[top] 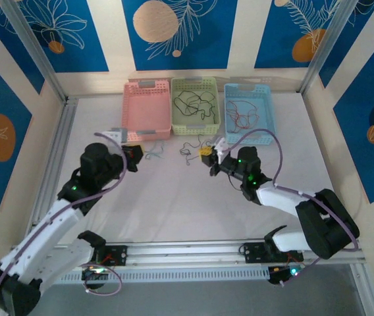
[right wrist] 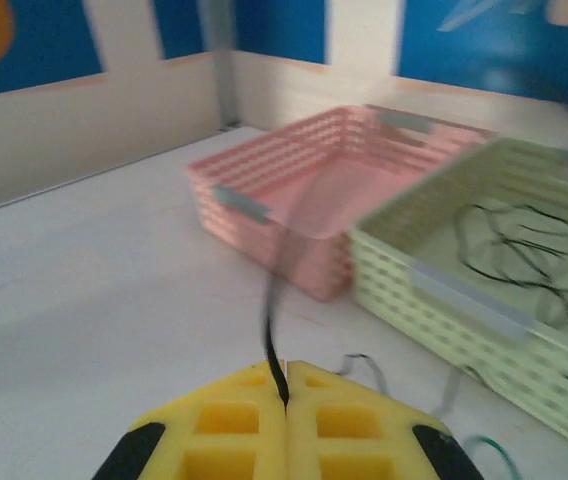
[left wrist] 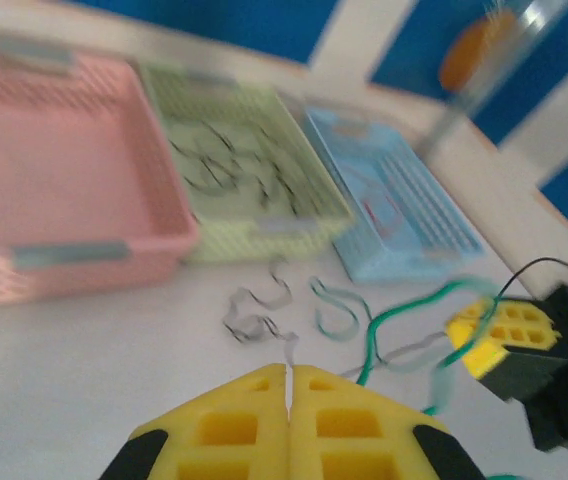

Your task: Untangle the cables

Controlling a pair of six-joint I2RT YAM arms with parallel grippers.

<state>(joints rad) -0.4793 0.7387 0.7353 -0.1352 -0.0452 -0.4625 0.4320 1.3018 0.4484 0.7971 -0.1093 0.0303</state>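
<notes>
Thin squiggly cables [left wrist: 336,325] (green, black)

Words: none can be read, not on the pink basket [top: 146,108], green basket [top: 197,129] or blue basket [top: 253,133].
Numbers: none at all.

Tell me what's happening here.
Loose cables lie in front of the green basket. The right end effector is shut on a dark cable. The left end effector is shut too; whether it grips one is unclear. Black cables lie in that basket, red cables in the blue basket.
</notes>
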